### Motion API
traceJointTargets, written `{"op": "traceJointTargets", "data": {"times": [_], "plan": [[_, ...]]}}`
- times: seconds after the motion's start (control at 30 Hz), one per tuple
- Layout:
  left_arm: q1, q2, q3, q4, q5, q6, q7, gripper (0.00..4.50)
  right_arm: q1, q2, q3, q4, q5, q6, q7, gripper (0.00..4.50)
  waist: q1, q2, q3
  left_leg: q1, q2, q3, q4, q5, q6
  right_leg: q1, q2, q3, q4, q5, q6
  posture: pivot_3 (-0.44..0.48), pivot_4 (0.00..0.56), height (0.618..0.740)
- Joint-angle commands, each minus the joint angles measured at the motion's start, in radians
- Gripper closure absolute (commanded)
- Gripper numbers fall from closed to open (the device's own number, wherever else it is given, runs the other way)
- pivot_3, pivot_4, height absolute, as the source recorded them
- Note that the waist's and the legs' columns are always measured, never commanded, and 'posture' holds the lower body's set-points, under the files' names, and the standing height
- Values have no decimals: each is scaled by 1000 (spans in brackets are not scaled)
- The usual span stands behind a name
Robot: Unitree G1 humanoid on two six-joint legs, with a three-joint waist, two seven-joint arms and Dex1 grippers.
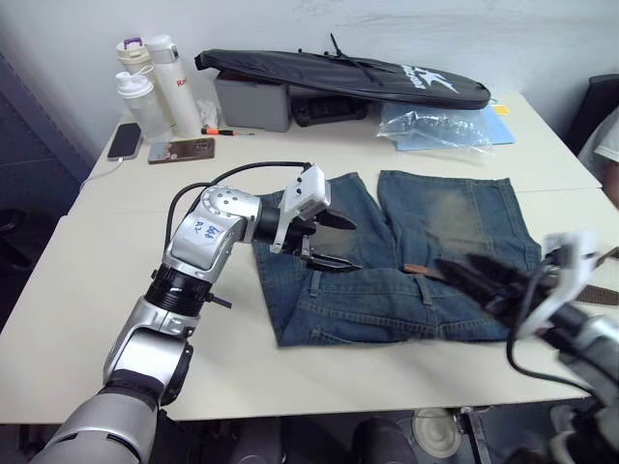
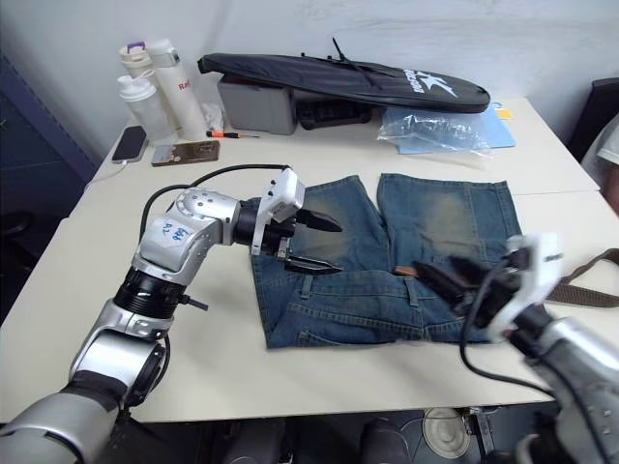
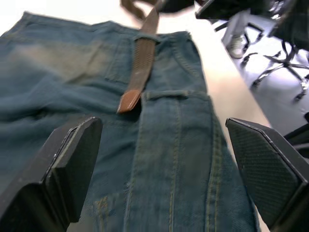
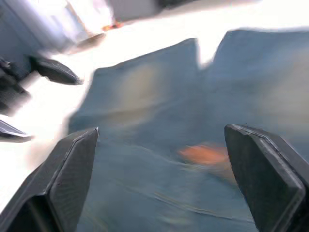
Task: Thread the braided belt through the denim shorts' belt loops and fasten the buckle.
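We are working at the table [image 1: 87, 290], where the shorts [image 1: 455, 222] are lying flat with the waistband toward us and the legs pointing away. The belt [image 3: 141, 63] is running in from our right side along the waistband, already under a loop [image 3: 146, 36] near that edge, and its tan tip [image 3: 128, 102] is resting just short of the next loop [image 3: 166, 94]. The rest of the strap is trailing off over the table's right side; we cannot see the buckle.

Our left gripper [image 1: 327, 242] is hovering over the left part of the waistband, fingers spread wide and gripping nothing. Our right gripper [image 2: 447, 277] is hanging over the waistband near the tip, also spread and empty.

We are judging the step in hand to be feeding the tip under that next loop. To do it well, we should be pinching the leather tip low and flat with the right gripper, while the left is pressing the denim down beside the loop so the cloth does not bunch and the loop gapes.
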Motion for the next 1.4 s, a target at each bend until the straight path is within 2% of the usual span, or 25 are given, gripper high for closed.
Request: {"op": "traceJointTargets", "data": {"times": [0.03, 0.17, 0.23, 0.33, 0.43, 0.57, 0.7, 0.97, 1.23, 1.4], "plan": [[23, 30, 33, -99, -20, 51, 42, 0, -19, 129, -96, 8, 172, 5, -224, 72, -1, 1, 0, -1, -1, 0, 0, 0, 0, -1, 0, 0, 1, 0, 0, 0, 150, 645], [72, 60, 47, -192, -30, 113, 94, 0, -103, 232, -189, 141, 386, -11, -516, 72, -8, 1, 0, 0, -2, 3, 3, -2, 3, -1, -4, 4, 2, 0, 0, 0, 150, 645], [90, 68, 53, -227, -34, 138, 115, 0, -41, 202, -107, 224, 607, -134, -724, 72, -9, 1, -1, 0, -2, 4, 3, -2, 4, -1, -4, 5, 2, 0, 0, 0, 150, 645], [106, 83, 58, -263, -37, 163, 141, 0, 100, 81, 80, 290, 921, -378, -1014, 72, -8, 0, -1, -2, -1, 3, 3, -3, 3, -7, -5, 6, 11, -2, -4, 0, 150, 645], [122, 94, 65, -291, -42, 184, 166, 0, 225, -31, 239, 276, 1114, -581, -1157, 72, -16, -1, -1, -8, -2, 7, 4, -3, 2, -16, -7, 9, 15, -3, -5, 0, 150, 645], [129, 96, 72, -310, -60, 191, 186, 0, 312, -137, 340, 250, 1140, -741, -1141, 72, -28, -3, -1, -6, -1, 8, 4, -3, 2, -14, -5, 8, 14, -4, -4, 0, 150, 645], [117, 85, 72, -311, -71, 188, 209, 0, 358, -225, 376, 292, 1140, -822, -1097, 72, -27, -5, 0, -5, -1, 7, 4, -3, 1, -14, -2, 8, 13, -4, -4, 0, 150, 645], [93, 90, 52, -301, -76, 178, 215, 0, 350, -353, 420, 391, 1140, -887, -989, 72, -22, -7, 1, -5, 1, 7, 4, -3, 1, -14, 0, 9, 12, -4, -4, 0, 150, 645], [91, 98, 39, -305, -69, 169, 214, 0, 323, -375, 485, 464, 1058, -924, -903, 72, -8, -8, 2, -5, 2, 7, 4, -3, 1, -13, 2, 9, 10, -4, -4, 0, 150, 645], [95, 102, 38, -317, -70, 174, 222, 0, 285, -350, 506, 527, 982, -964, -869, 72, -6, -8, 2, -4, 2, 8, 4, -3, 1, -13, 2, 10, 9, -4, -4, 0, 150, 645]]}}
